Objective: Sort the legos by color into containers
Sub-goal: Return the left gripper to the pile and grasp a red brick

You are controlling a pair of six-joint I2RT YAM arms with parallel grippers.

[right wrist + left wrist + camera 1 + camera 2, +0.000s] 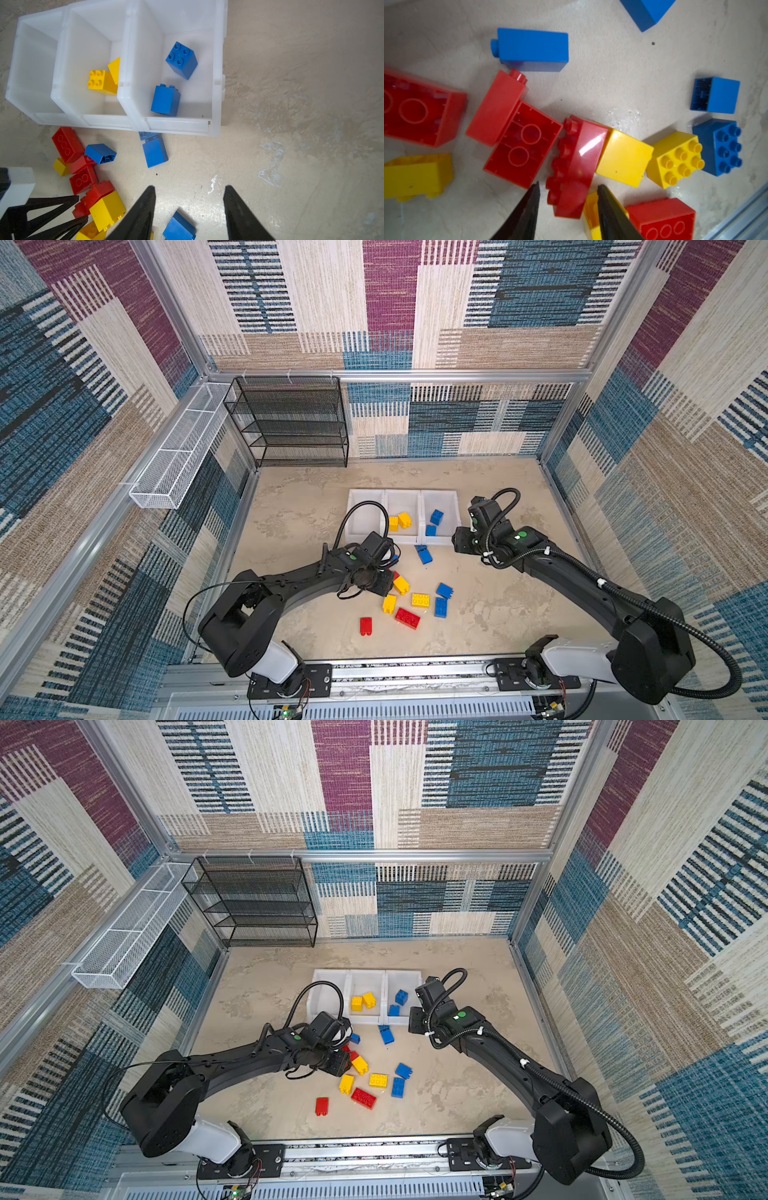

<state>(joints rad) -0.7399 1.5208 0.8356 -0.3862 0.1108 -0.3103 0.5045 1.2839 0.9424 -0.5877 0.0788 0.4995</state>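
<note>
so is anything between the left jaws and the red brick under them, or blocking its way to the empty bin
Nothing between them: the jaws straddle the red brick. A yellow brick lies against it under one jaw and may get caught. The way to the empty bin looks open.

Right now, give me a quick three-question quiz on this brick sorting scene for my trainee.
1. True or false: the middle bin holds red bricks.
2. How many blue bricks lie in the right-hand bin?
3. Which colour of brick does the left hand straddle: A yellow, B red, C blue?
Key: 1 false, it holds two yellow bricks; 2 two; 3 B, the red brick.
</note>
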